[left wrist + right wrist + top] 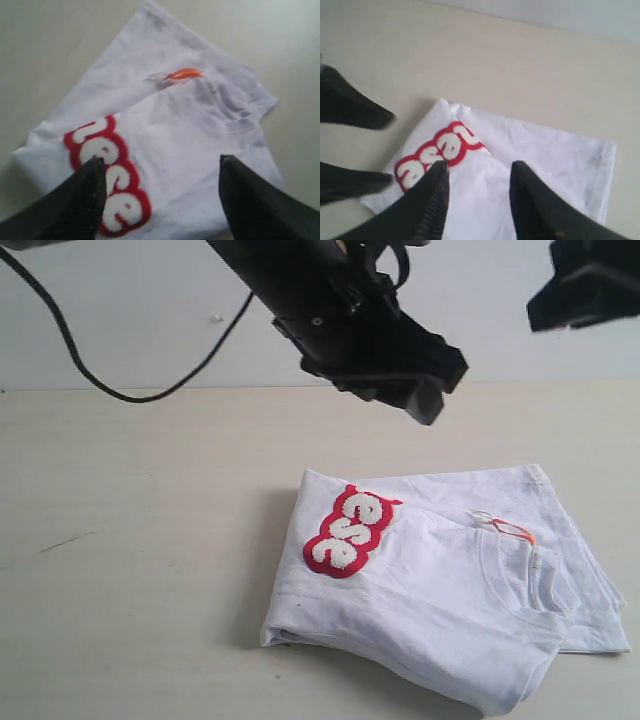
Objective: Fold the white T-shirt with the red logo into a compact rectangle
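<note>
The white T-shirt (440,590) lies folded into a thick, rough rectangle on the table, its ribbed collar (540,580) and orange neck tag (515,530) on top. Part of the red logo (350,530) shows at the folded left edge. My left gripper (159,162) hangs open above the shirt (190,130), one finger over the logo (107,175), holding nothing. High above the cloth (540,160), my right gripper (479,167) is open and empty too, well to the right of the logo (437,150). The exterior view shows the left gripper (425,400) well above the shirt.
The beige table (130,570) spreads bare to the left of and behind the shirt. A black cable (100,385) hangs along the back wall at the left. The right arm's body (585,285) sits at the top right. The left gripper's fingers (355,110) show in the right wrist view.
</note>
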`<state>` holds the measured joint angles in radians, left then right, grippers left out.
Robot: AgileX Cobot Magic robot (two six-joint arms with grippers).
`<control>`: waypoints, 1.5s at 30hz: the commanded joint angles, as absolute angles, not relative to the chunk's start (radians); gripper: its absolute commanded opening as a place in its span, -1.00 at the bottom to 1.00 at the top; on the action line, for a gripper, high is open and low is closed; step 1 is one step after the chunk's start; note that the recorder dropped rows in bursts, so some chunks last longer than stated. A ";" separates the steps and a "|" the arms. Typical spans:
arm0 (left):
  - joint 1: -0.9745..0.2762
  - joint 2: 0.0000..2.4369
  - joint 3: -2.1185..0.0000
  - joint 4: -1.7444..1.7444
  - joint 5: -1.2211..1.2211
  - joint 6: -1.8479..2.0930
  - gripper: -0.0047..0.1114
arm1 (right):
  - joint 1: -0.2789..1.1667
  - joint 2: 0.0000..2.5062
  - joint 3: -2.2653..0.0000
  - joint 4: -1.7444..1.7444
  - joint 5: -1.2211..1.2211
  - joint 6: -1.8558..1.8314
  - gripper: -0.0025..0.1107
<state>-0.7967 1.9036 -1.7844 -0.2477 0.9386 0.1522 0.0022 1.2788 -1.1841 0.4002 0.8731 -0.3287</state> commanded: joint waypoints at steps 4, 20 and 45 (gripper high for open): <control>-0.701 1.743 -1.641 -0.147 0.961 0.115 0.15 | -0.085 1.479 -1.077 0.326 0.846 -0.259 -0.10; -0.347 1.455 -1.287 -0.350 0.795 0.262 -0.14 | -0.165 1.837 -1.004 0.336 0.822 -0.260 -0.10; -0.349 1.455 -1.283 -0.364 0.769 0.264 -0.14 | -0.163 1.750 -1.198 0.523 0.751 -0.608 -0.96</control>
